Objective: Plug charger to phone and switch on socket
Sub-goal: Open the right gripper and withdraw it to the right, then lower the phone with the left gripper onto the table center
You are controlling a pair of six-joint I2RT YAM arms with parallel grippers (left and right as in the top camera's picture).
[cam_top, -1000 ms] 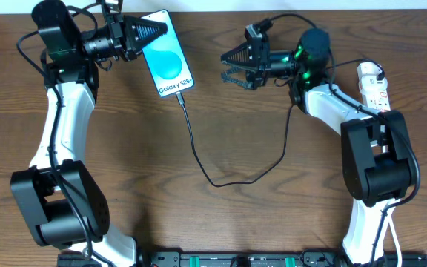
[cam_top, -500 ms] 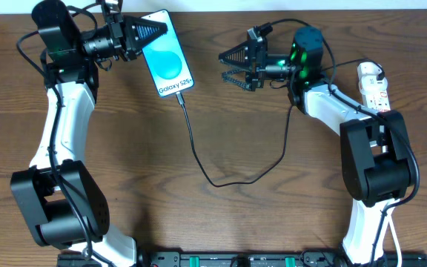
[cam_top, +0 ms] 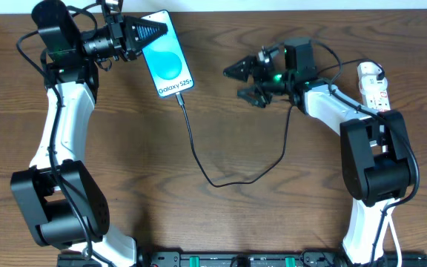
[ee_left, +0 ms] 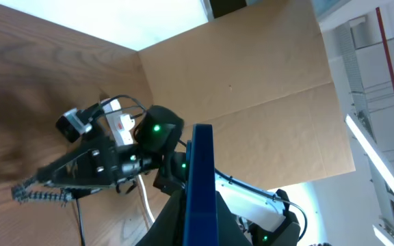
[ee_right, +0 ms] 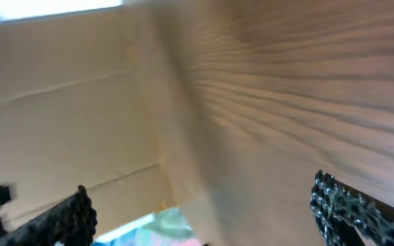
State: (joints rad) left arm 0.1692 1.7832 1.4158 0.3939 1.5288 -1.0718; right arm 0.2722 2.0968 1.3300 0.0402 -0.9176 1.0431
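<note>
Left claw (cam_top: 154, 30): I am pinching the slim black-framed smartphone with the blue-and-white screen (cam_top: 167, 53) by the edge away from its lettering, jaws closed tight on it (from my left wrist it is showing only as a blue sliver (ee_left: 200, 171)). The smartphone is held in the air well above the brown wooden table (cam_top: 199, 222), screen up. The long thin black cable (cam_top: 193, 148) is meeting the smartphone's near end; how deeply, I cannot tell. It is looping toward my right arm. Right claw (cam_top: 242, 81): I am hovering over bare wood, jaws spread wide, gripping nothing. The white elongated power strip (cam_top: 373, 85) is lying at the right edge, well apart from that claw.
</note>
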